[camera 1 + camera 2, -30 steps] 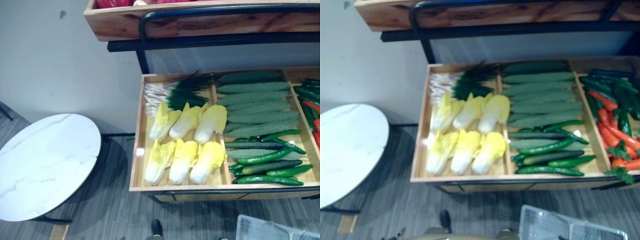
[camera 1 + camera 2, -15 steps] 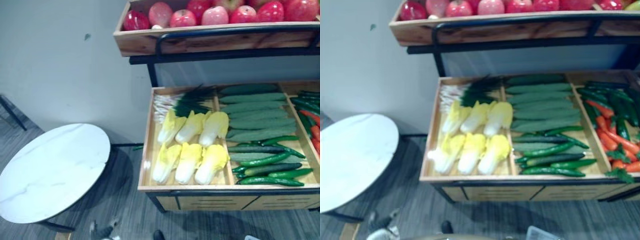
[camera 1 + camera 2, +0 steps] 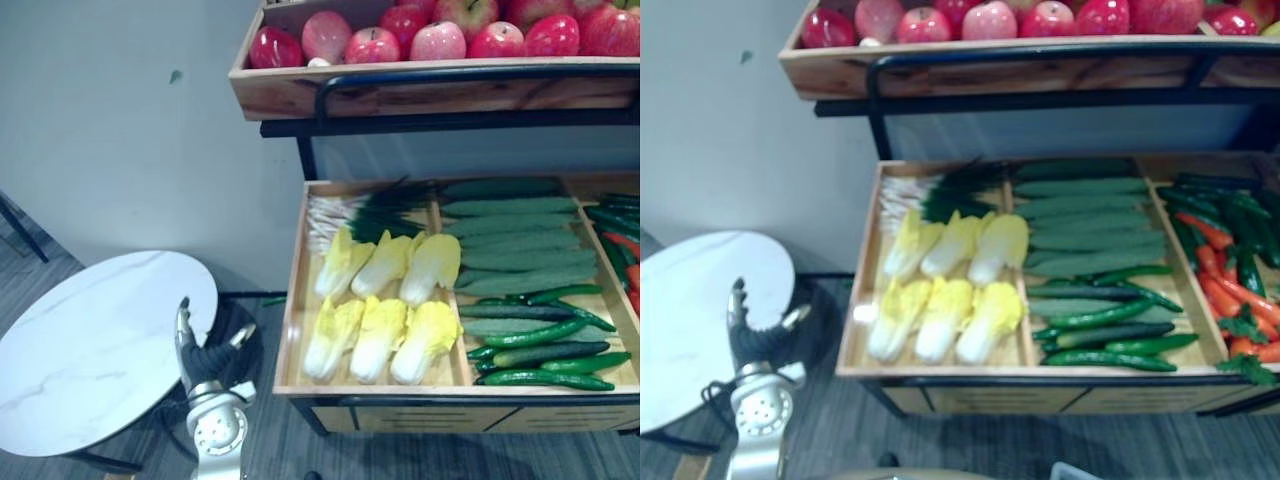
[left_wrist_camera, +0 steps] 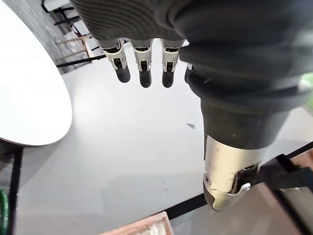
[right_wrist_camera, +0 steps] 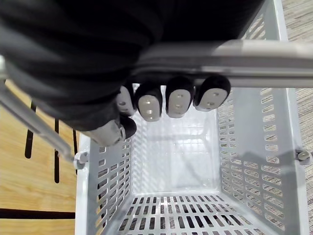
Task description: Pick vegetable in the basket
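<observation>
Right of your open, empty left robot hand [image 3: 203, 352], pale yellow cabbages [image 3: 378, 325] look light, soft; grip mid-body. Right robot hand [image 5: 178, 100] clasps grey basket handle [image 5: 254, 56].

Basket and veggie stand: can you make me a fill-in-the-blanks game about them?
1. The right hand is curled round the basket's ____.
2. Inside, the basket is ____.
3. On the top shelf lie red ____.
4. The left hand, fingers straight, is raised beside the round white ____.

Missing words: handle; empty; apples; table.
</observation>
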